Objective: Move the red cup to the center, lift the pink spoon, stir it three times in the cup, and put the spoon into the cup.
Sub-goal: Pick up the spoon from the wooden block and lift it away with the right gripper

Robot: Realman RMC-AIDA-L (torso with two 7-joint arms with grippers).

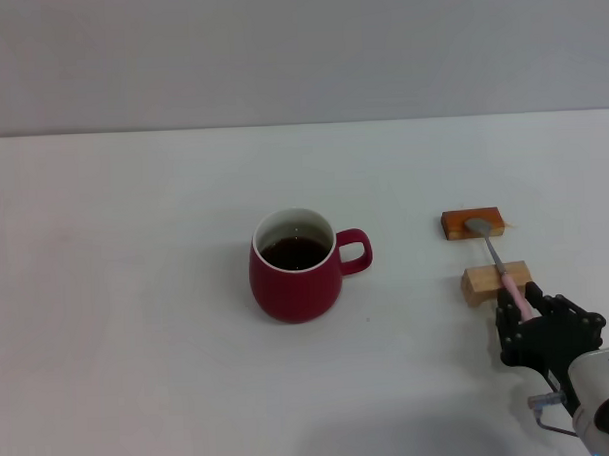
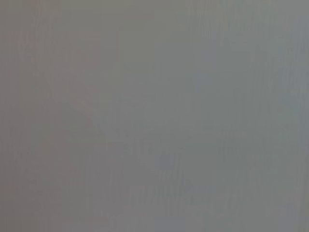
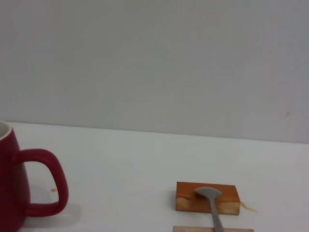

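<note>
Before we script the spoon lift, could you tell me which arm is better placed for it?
The right: its end effector is already at the spoon handle. The left arm is not in view.

The right gripper (image 1: 517,306), black, sits low at the near right with its fingers closed around the pink spoon (image 1: 501,266) handle.

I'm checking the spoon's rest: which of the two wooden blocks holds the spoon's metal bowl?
The darker, orange-brown block, the one farther from the right gripper. The pink spoon has its neck across the paler block.
</note>
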